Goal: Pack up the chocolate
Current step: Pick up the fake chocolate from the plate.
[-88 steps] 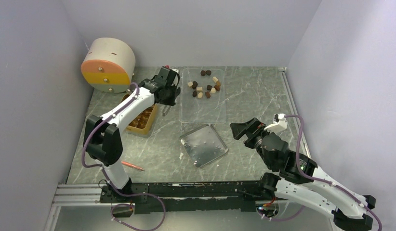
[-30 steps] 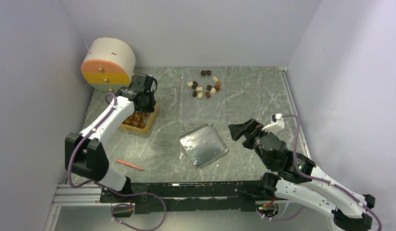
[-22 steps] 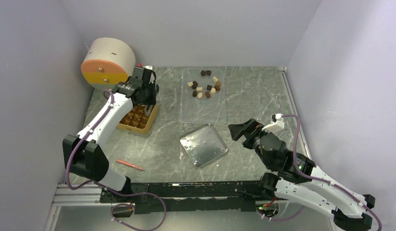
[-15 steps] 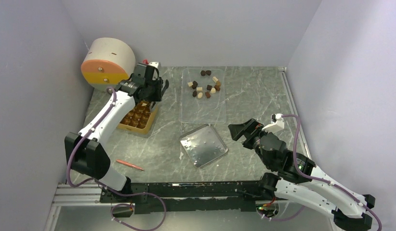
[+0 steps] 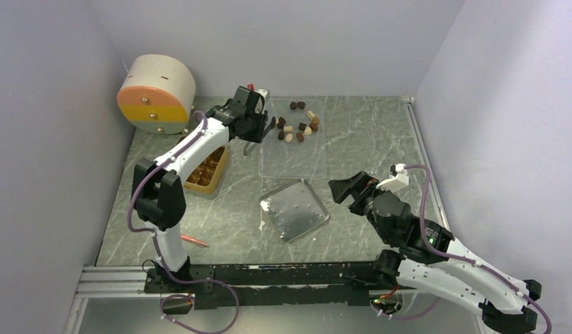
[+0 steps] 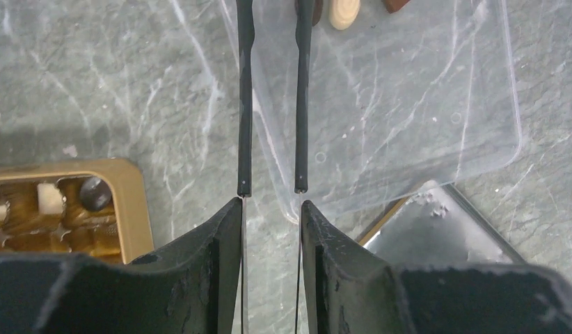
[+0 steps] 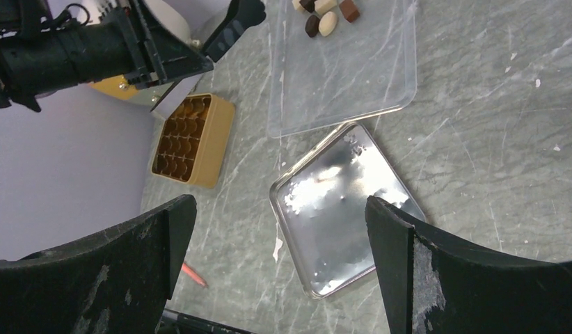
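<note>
Several chocolate pieces (image 5: 297, 127), dark brown, mid brown and cream, lie loose at the far end of a clear plastic tray (image 5: 294, 158). A golden compartment box (image 5: 207, 174) stands left of it, with a cream piece (image 6: 50, 197) and a dark piece (image 6: 95, 193) in its cells. My left gripper (image 5: 268, 127) hovers at the clear tray's left edge, shut on thin black-tipped tweezers (image 6: 245, 104). The tweezer arms stand apart with nothing between them and point toward a cream chocolate (image 6: 344, 10). My right gripper (image 5: 342, 189) hangs wide open and empty, right of the metal tray.
A shiny square metal tray (image 5: 294, 210) lies in the middle, in front of the clear tray. A red-orange pen (image 5: 193, 241) lies near the left arm's base. A round cream, orange and yellow drum (image 5: 156, 94) stands at the back left. Walls close in on both sides.
My left gripper has swung from over the golden box rightward to the clear tray's left edge, near the chocolate. The right arm has not moved.
</note>
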`<state>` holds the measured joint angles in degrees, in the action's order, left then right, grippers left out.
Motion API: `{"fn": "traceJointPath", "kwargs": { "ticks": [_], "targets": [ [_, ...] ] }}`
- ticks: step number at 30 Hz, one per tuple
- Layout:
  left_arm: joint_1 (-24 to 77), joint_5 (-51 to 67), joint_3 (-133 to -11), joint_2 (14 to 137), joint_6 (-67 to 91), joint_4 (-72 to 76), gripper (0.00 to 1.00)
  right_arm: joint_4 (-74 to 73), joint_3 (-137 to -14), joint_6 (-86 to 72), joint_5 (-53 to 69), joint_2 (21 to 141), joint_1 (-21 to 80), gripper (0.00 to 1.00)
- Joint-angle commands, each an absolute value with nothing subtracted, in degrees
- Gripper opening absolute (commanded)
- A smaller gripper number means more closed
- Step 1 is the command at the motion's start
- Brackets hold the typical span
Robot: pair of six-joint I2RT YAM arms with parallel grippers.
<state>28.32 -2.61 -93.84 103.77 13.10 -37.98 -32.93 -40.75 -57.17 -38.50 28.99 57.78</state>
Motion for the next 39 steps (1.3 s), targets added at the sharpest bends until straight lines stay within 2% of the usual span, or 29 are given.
{"fn": "traceJointPath", "kwargs": {
  "ticks": [1,10,39],
  "targets": [
    [29.6,-0.9,-99.6,107.0,11.3,-36.5,0.39,-32.1,-42.6,-56.5,-39.0,29.5,57.8,0.97],
    [30.5,-0.5,-105.2,114.3,11.0,-37.9,0.39,-32.3,-42.7,-56.6,-39.6,29.6,57.8,0.97],
    [30.9,-0.8,-103.3,121.0,10.6,-36.2,0.39,-33.6,-42.3,-57.3,-40.8,27.7,57.8,0.97]
  ]
}}
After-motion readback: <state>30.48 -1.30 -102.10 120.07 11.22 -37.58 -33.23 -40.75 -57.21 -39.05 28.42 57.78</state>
